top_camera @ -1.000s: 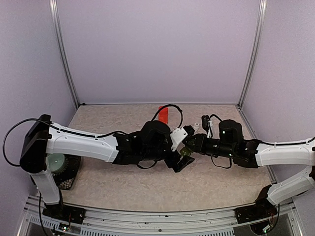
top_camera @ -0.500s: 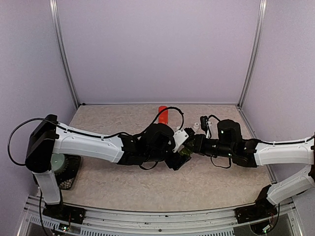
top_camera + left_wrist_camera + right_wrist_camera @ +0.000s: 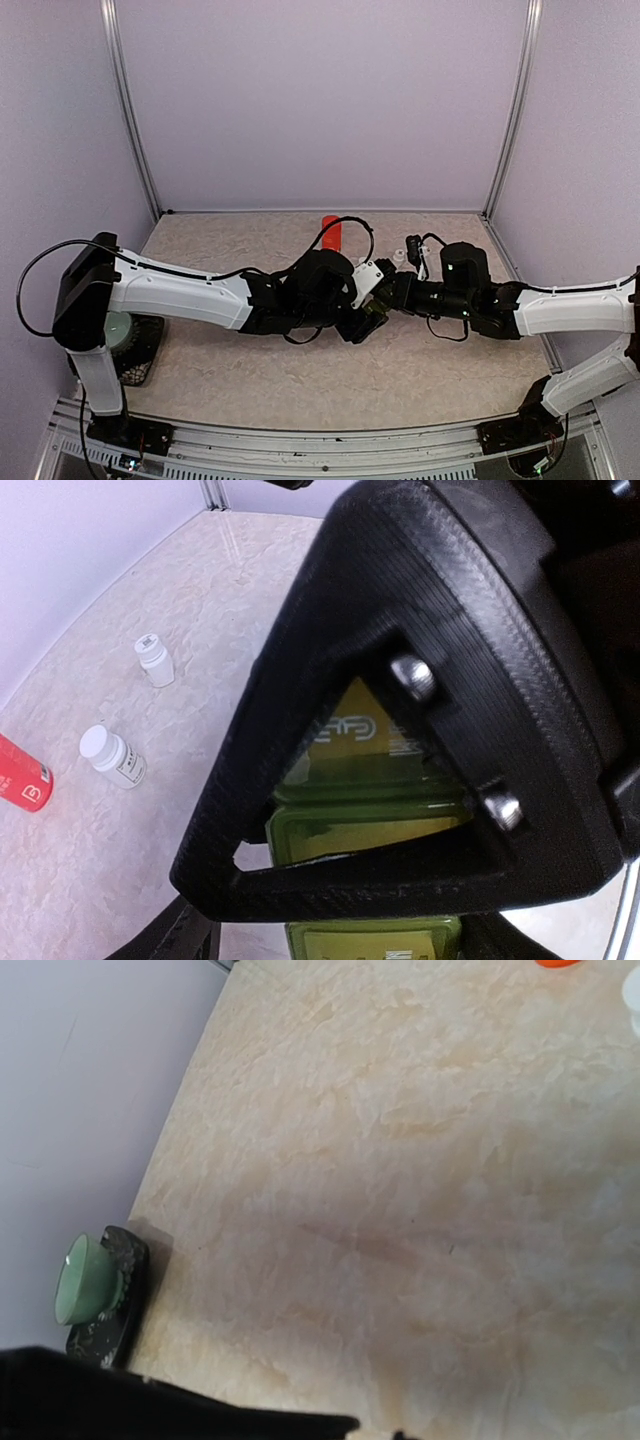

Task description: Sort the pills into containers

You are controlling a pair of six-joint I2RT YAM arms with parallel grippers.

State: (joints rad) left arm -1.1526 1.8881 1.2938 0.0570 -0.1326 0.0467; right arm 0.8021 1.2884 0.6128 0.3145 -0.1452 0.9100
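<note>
Green plastic containers, a strip of joined compartments, are held up above the table, inside the left gripper, whose spread I cannot tell, beside the pressed-together right gripper; I judge they are being readied for pills, so the next move needs a steady hold.

In the overhead view the left arm now reaches further toward the middle of the frame. Its black shoulder block at the left edge sits more to the right, and the white forearm lies a little lower. The left end effector is tucked closer to the right end effector, its lower finger drawn in instead of jutting toward the lower right. Less of the green containers shows between them. The right arm sits slightly further left.
</note>
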